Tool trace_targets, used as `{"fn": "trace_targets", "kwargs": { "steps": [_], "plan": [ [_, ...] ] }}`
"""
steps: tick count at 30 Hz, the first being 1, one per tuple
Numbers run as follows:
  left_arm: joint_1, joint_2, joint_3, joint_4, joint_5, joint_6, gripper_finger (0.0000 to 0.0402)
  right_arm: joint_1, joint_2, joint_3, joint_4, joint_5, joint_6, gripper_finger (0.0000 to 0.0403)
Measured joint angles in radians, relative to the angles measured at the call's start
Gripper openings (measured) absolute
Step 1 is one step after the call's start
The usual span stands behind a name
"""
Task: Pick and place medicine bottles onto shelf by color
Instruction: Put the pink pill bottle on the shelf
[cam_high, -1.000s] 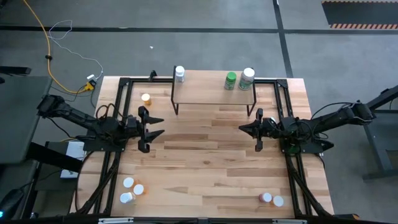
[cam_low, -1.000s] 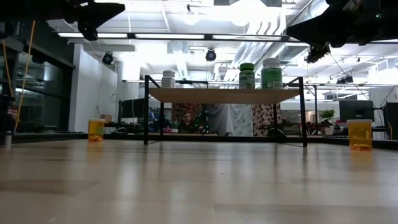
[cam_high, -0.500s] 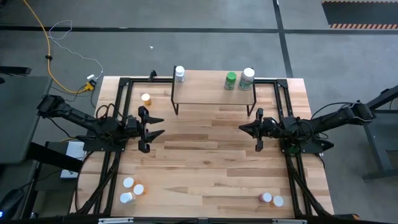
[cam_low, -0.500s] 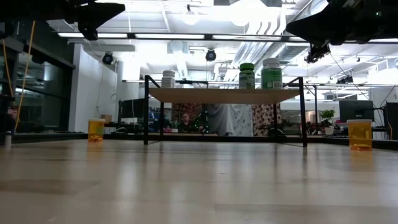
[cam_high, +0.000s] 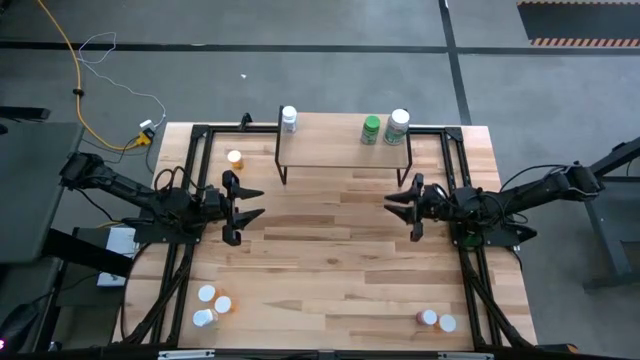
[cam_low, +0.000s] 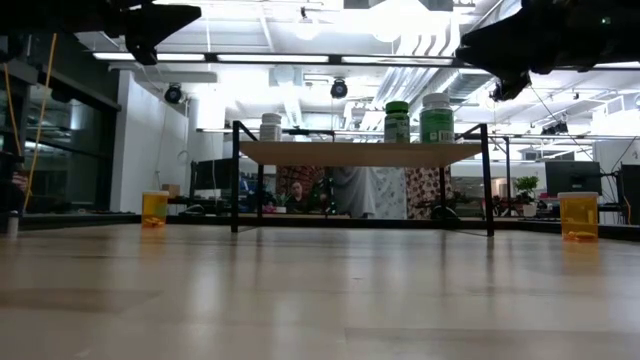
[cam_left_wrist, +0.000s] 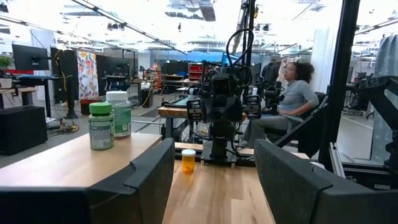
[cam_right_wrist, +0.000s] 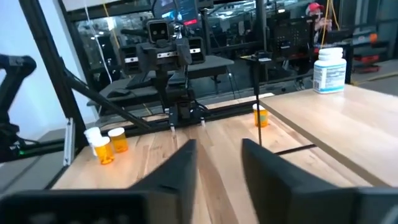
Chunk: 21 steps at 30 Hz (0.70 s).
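So far, three bottles are being shown standing on the shelf (cam_high: 345, 140); seven are being left below it; both grippers (cam_high: 250, 201) (cam_high: 398, 203) are being held spread, empty.

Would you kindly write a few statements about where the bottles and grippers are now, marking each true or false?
1. Three bottles stand on the shelf. True.
2. The green-capped bottle stands alone at the shelf's left end. False: it stands at the right end beside a white-capped bottle; the white bottle is the one alone at the left end.
3. The right gripper holds a bottle. False: its fingers are apart and empty.
4. The left gripper is open above the table. True.
5. An orange bottle stands on the table left of the shelf. True.
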Motion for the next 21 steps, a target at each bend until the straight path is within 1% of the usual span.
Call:
{"fn": "trace_targets", "kwargs": {
  "steps": [2, 5, 7, 10, 12, 13, 15, 19, 21],
  "plan": [
    [0.0, 0.0, 0.0, 0.0, 0.0, 0.0, 0.0211, 0.0, 0.0, 0.0, 0.0, -0.006, 0.014, 0.0168],
    [0.0, 0.0, 0.0, 0.0, 0.0, 0.0, 0.0211, 0.0, 0.0, 0.0, 0.0, -0.044, 0.015, 0.0224],
    [0.0, 0.0, 0.0, 0.0, 0.0, 0.0, 0.0211, 0.0, 0.0, 0.0, 0.0, -0.064, 0.018, 0.0255],
    [0.0, 0.0, 0.0, 0.0, 0.0, 0.0, 0.0211, 0.0, 0.0, 0.0, -0.001, -0.084, 0.042, 0.0286],
    [0.0, 0.0, 0.0, 0.0, 0.0, 0.0, 0.0211, 0.005, 0.001, 0.025, -0.056, -0.109, 0.078, 0.0296],
    [0.0, 0.0, 0.0, 0.0, 0.0, 0.0, 0.0211, 0.014, 0.0, 0.055, -0.114, -0.118, 0.101, 0.0297],
    [0.0, 0.0, 0.0, 0.0, 0.0, 0.0, 0.0211, 0.038, 0.002, 0.144, -0.309, -0.116, 0.16, 0.0298],
    [0.0, 0.0, 0.0, 0.0, 0.0, 0.0, 0.0211, 0.118, 0.067, 0.372, -0.797, -0.071, 0.352, 0.0298],
    [0.0, 0.0, 0.0, 0.0, 0.0, 0.0, 0.0211, 0.168, 0.126, 0.479, -1.038, -0.066, 0.495, 0.0298]
  ]
}}
